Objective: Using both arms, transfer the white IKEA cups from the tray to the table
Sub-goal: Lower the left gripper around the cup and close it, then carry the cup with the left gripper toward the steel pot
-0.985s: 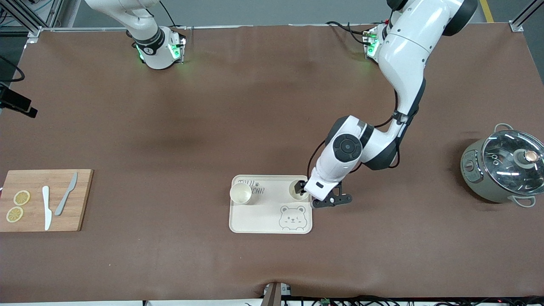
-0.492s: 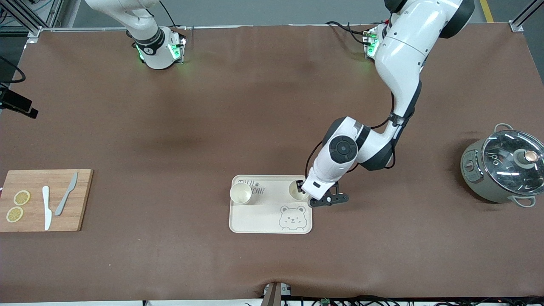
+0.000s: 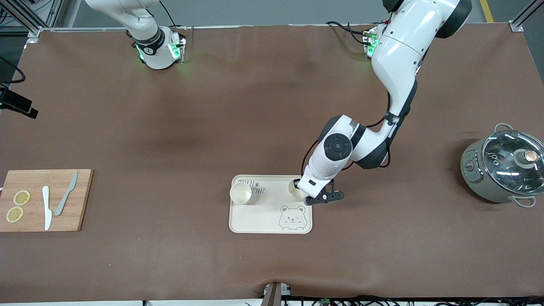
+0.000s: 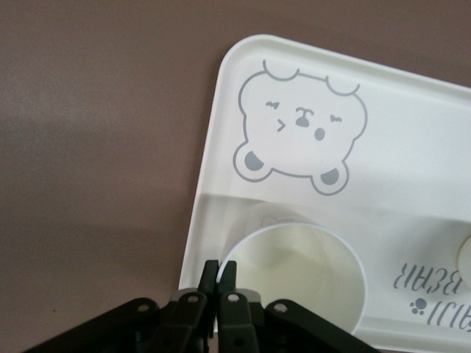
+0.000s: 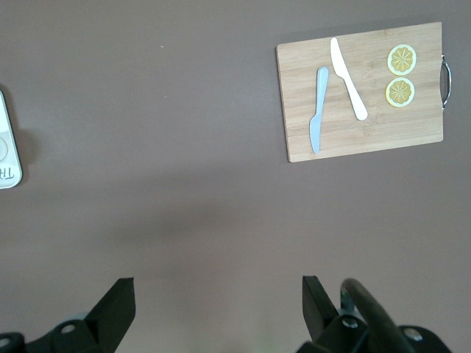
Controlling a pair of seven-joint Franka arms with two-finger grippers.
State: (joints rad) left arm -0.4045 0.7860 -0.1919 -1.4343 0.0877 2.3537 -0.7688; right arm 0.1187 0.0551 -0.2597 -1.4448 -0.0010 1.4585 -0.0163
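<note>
Two white IKEA cups are at the cream bear-printed tray (image 3: 272,221). One cup (image 3: 240,193) stands alone at the tray corner toward the right arm's end. My left gripper (image 3: 298,187) is shut on the rim of the other cup (image 3: 293,190), at the tray corner toward the left arm's end. In the left wrist view the fingers (image 4: 210,273) pinch the cup's (image 4: 302,272) wall, one inside and one outside. I cannot tell whether this cup rests on the tray. My right gripper (image 5: 217,283) is open and empty, high over bare table and at the left edge of the front view.
A wooden cutting board (image 3: 46,199) with two knives and lemon slices lies at the right arm's end; it also shows in the right wrist view (image 5: 360,95). A grey pot with a glass lid (image 3: 503,168) stands at the left arm's end.
My left arm's wrist and elbow have shifted slightly toward the right arm's end, with the gripper staying on the cup. The cup has barely moved. The other cup has not moved.
</note>
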